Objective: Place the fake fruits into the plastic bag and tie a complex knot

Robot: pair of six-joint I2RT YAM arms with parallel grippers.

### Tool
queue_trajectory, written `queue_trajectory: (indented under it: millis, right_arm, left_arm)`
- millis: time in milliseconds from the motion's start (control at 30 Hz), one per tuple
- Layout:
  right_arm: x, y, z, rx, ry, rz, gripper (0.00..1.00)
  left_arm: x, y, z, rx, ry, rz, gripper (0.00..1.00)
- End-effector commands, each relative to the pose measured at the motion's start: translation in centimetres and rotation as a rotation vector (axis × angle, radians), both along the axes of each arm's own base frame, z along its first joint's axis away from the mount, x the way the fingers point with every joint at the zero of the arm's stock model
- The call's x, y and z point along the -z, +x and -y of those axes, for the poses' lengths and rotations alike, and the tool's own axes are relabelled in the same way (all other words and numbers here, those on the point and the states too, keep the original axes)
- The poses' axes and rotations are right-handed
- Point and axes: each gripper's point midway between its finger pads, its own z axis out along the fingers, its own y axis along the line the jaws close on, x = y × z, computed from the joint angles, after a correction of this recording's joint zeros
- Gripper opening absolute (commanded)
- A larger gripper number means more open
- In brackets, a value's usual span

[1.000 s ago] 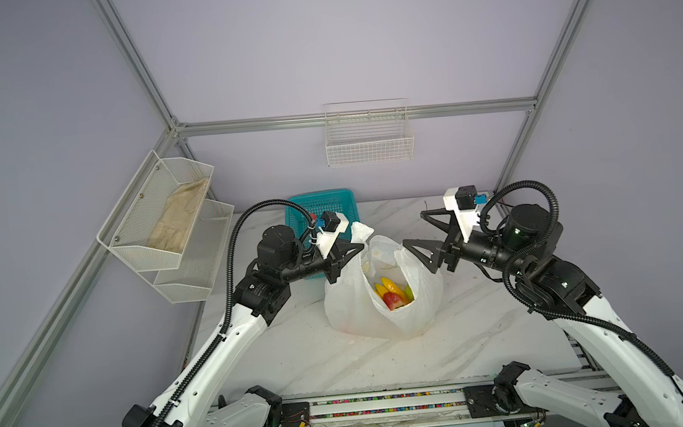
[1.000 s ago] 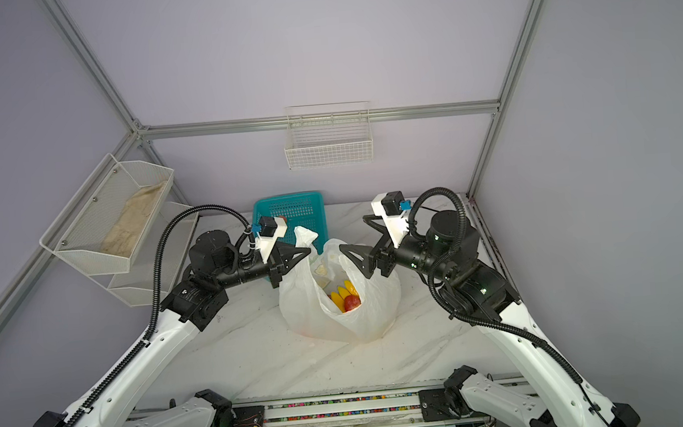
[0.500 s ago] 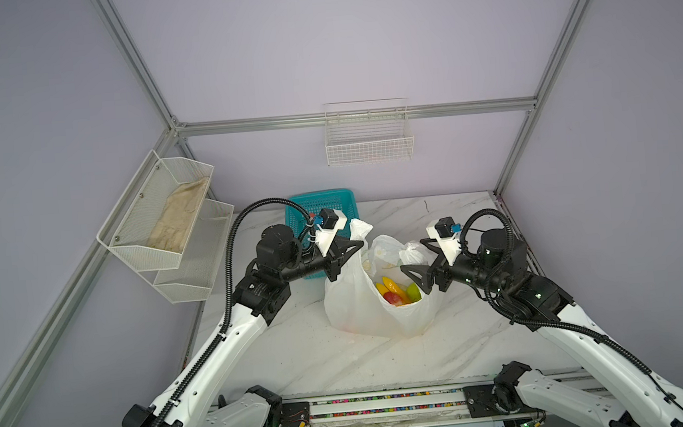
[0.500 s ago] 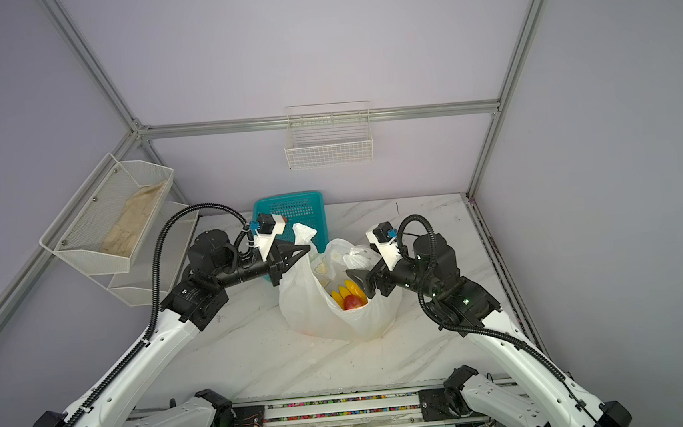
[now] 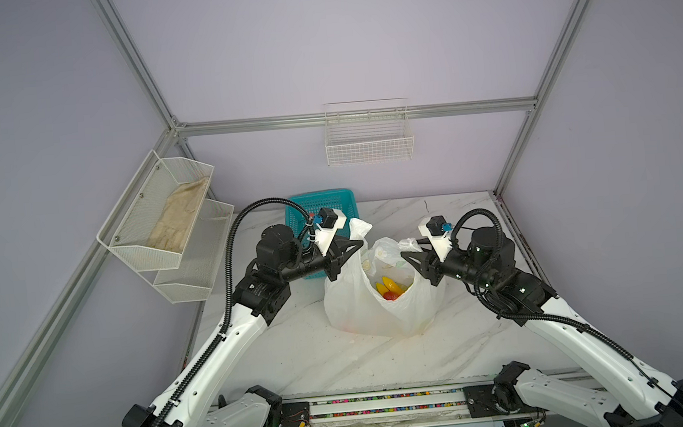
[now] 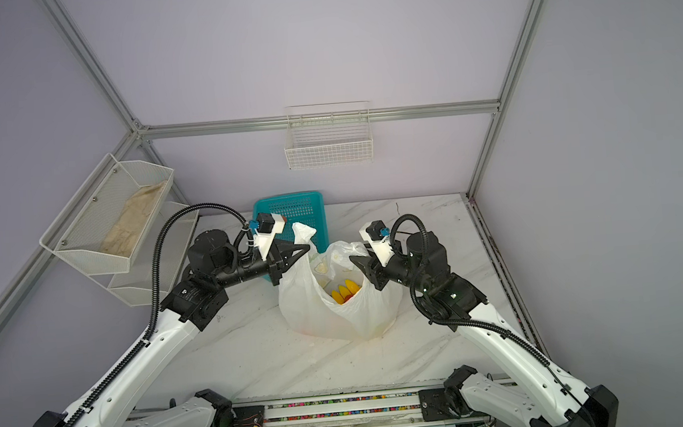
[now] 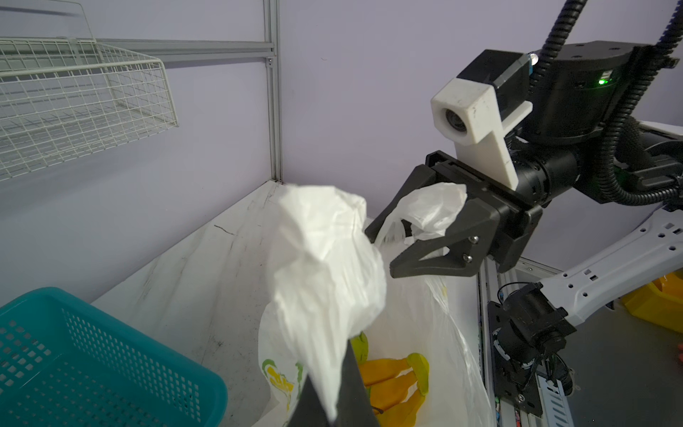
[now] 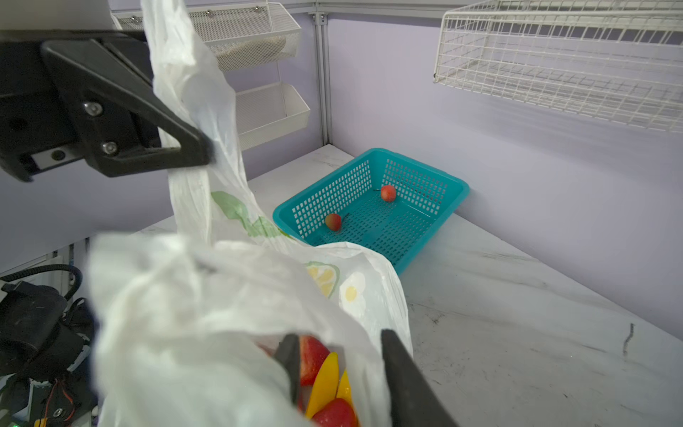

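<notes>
The plastic bag (image 5: 360,309) (image 6: 318,312) stands open mid-table, white with lemon prints. Inside lie fake fruits: a yellow banana bunch (image 5: 391,287) (image 7: 391,373) and round red ones (image 8: 314,355). Two more red fruits (image 8: 388,193) (image 8: 333,222) lie in the teal basket (image 8: 332,192). My left gripper (image 5: 357,246) (image 7: 334,403) is shut on the bag's left handle and holds it up. My right gripper (image 5: 405,255) (image 7: 384,251) (image 8: 338,344) has the right handle bunched between its fingers, which stand a little apart. No knot is in view; the handles are apart.
The teal basket (image 5: 317,194) sits behind the bag against the back wall. A white wire basket (image 5: 368,137) hangs on that wall. On the left wall is a two-tier mesh shelf (image 5: 194,276) holding a beige cloth (image 5: 177,215). A rail runs along the table's front edge.
My right arm came down and in to the bag's right handle, and its wide-open jaws narrowed around it. The left gripper kept its hold and stayed put.
</notes>
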Motion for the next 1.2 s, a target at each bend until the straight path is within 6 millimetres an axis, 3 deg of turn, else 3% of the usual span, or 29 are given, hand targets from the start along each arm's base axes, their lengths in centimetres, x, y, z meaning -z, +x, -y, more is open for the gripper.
queue_trajectory:
  millis: [0,67,233,300,500,700,1033,1167]
  right_arm:
    - [-4.4,-0.1,-0.8,-0.048,0.093,0.074,0.12]
    - [-5.7,-0.1,-0.9,-0.048,0.134,0.061,0.05]
    - [-7.9,-0.7,-1.0,-0.078,0.227,0.026,0.03]
    - [-8.1,-0.3,-0.1,-0.027,0.253,0.000,0.01]
    - [-5.9,2.2,3.9,0.174,0.306,-0.088,0.00]
    - [-4.3,3.8,5.9,0.305,0.325,-0.129,0.00]
    - [-2.6,3.4,3.2,0.130,0.262,-0.100,0.04]
    - [-2.1,3.2,3.1,0.109,0.234,-0.102,0.19]
  left_arm:
    - [-0.7,-0.3,-0.7,-0.029,-0.064,-0.020,0.00]
    - [-0.5,-0.2,-1.0,-0.055,-0.080,-0.042,0.00]
    - [0.3,0.0,-2.3,-0.148,-0.112,-0.114,0.00]
    - [0.5,0.2,-3.5,-0.226,-0.125,-0.126,0.00]
    - [0.8,1.7,-7.5,-0.461,-0.219,-0.178,0.00]
    - [0.9,1.9,-9.3,-0.537,-0.316,-0.197,0.00]
    - [0.2,2.8,-8.6,-0.503,-0.316,-0.189,0.00]
    - [1.1,3.5,-9.1,-0.532,-0.289,-0.196,0.00]
